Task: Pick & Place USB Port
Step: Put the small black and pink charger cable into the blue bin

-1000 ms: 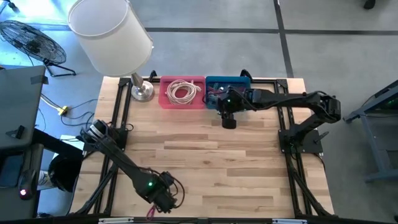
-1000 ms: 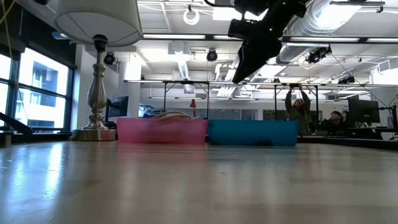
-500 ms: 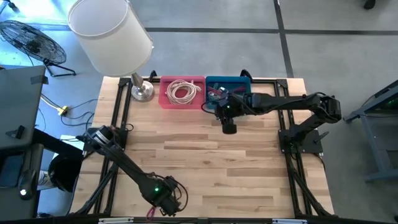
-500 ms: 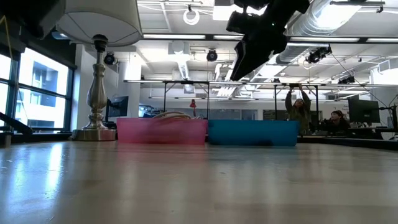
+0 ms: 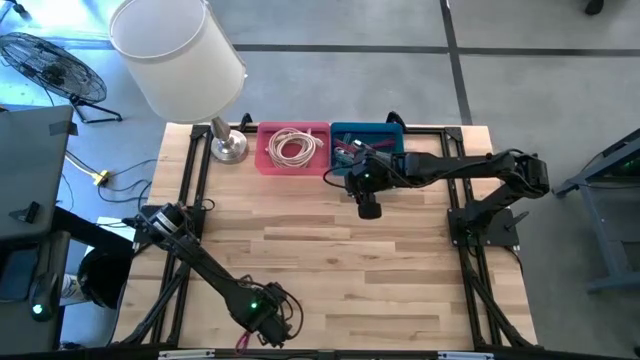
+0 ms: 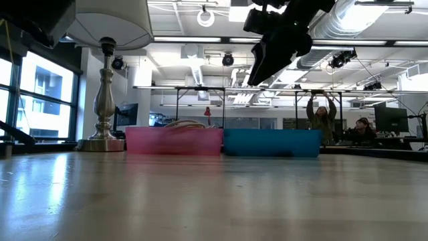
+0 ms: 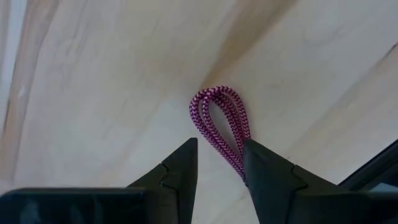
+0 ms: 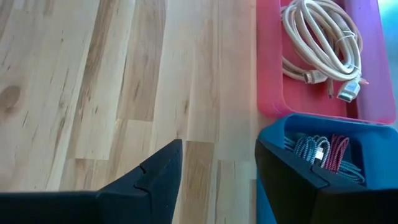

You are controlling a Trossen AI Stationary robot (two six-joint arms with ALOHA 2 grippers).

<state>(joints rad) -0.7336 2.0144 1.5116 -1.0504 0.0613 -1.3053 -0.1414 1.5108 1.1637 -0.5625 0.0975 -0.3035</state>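
Observation:
A magenta braided cable (image 7: 221, 118) lies on the wooden table at its near edge, and a little of it shows in the high view (image 5: 243, 343). My left gripper (image 7: 219, 146) (image 5: 268, 325) is open and low over it, one finger on each side of the cable's looped end. My right gripper (image 8: 217, 146) (image 5: 369, 208) is open and empty. It hangs above the table just in front of the blue bin (image 5: 385, 132) (image 8: 273, 140), which holds several coiled cables (image 8: 323, 152). My left gripper comes at the cable from above, its fingers lying along the strands. The strands (image 7: 238, 167) run close by the inner side of one finger (image 7: 261, 171), and I cannot tell whether they touch. The looped end (image 7: 217, 99) lies flat on the table.
A pink bin (image 5: 262, 150) (image 8: 267, 93) holding a white coiled cable (image 5: 292, 147) (image 8: 317, 37) stands beside the blue bin at the far edge. A lamp (image 5: 180, 50) stands at the far left corner. In the low view, both bins (image 6: 271, 142) sit far back and people stand beyond the table.
My right gripper has moved a little from the blue bin toward the table's near edge, staying open. My left arm has shifted slightly toward the right near the near edge.

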